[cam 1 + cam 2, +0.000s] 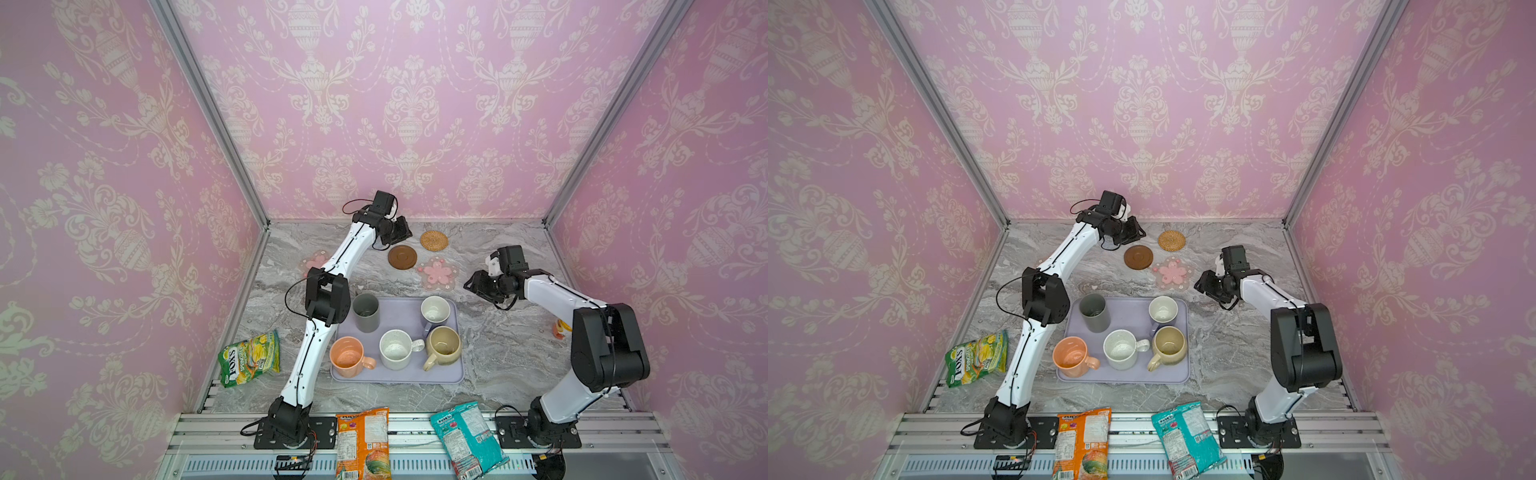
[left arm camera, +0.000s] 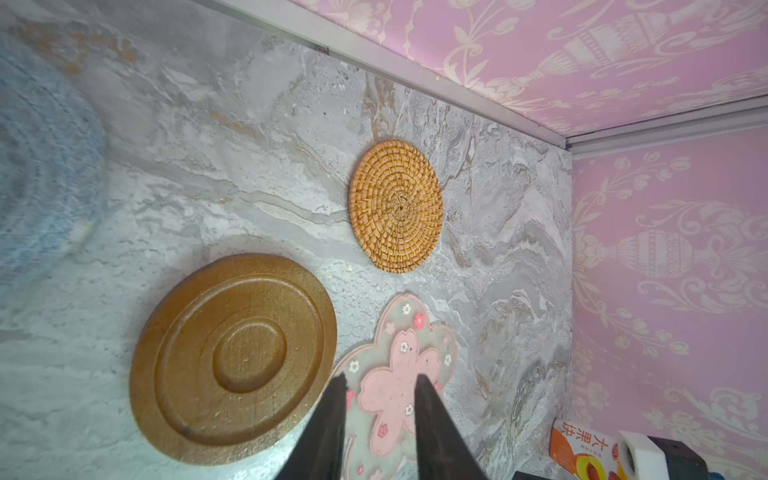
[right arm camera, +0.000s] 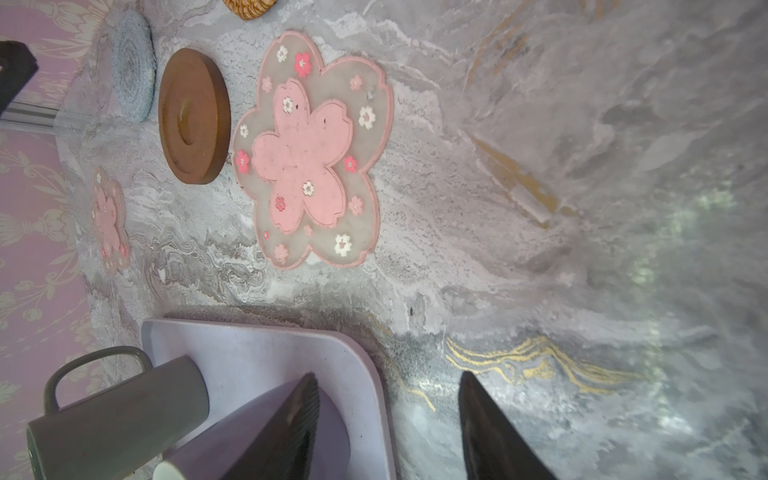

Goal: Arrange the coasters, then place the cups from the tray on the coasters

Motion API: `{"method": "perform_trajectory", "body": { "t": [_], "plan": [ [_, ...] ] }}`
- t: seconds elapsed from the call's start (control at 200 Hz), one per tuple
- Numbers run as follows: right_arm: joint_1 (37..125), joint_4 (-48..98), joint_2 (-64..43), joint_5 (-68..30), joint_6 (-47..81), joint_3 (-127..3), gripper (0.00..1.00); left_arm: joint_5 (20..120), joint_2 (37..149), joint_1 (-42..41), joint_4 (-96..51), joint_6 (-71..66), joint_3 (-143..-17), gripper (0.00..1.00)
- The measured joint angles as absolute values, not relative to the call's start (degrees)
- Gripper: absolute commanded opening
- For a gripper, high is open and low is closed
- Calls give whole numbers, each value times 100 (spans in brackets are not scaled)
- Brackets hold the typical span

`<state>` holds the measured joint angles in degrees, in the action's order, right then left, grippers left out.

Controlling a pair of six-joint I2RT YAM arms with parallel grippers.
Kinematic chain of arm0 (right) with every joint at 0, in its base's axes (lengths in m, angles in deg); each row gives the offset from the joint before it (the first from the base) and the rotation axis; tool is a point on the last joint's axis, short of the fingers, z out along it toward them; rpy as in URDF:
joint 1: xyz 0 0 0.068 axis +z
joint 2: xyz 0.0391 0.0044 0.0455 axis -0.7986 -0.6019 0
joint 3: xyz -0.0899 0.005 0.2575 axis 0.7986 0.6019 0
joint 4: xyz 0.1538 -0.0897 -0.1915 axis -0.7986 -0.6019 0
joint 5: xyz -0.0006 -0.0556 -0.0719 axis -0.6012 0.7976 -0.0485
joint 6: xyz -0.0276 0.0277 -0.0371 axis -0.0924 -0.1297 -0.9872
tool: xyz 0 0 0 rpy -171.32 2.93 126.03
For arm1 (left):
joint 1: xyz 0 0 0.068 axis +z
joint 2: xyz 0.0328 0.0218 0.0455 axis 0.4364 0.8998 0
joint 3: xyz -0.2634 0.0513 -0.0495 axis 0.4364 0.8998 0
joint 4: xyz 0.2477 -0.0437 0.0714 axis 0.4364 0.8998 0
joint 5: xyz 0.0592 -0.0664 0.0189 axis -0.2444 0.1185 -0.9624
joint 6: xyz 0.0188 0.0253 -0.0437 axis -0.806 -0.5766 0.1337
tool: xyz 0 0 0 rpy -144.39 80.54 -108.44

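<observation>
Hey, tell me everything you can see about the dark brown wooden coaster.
The dark brown wooden coaster is a round, thick disc that looks like wood, with a raised rim and a recessed centre circle. It lies flat on the marble table with nothing on it. Its edge sits right beside one pink flower coaster; whether they touch cannot be told.

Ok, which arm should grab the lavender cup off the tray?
Right. The right hand, open, hovers by the tray's far corner where the lavender cup stands; the left hand is back by the wooden coaster.
</observation>
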<state>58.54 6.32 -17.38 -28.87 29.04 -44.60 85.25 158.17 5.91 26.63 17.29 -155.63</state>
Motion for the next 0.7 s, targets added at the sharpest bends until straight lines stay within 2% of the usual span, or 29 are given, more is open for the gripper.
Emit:
{"method": "perform_trajectory", "body": {
  "t": [0.205, 0.375, 0.54, 0.701],
  "plan": [
    [5917, 523, -1596, -2885, 2899, -4489, 56, 8328, 14906, 932, 3351, 971, -14785, 36],
    [6186, 351, -1548, -2863, 2875, -4926, 56, 8169, 13539, 1531, 3233, 591, -12796, 40],
    [6616, 160, -1707, -2796, 2860, -5881, 56, 8226, 12479, 2344, 2595, 593, -10936, 42],
    [7169, 47, -2359, -2719, 2866, -7063, 56, 8326, 12165, 3165, 2114, 621, -10035, 43]
  ]
}}
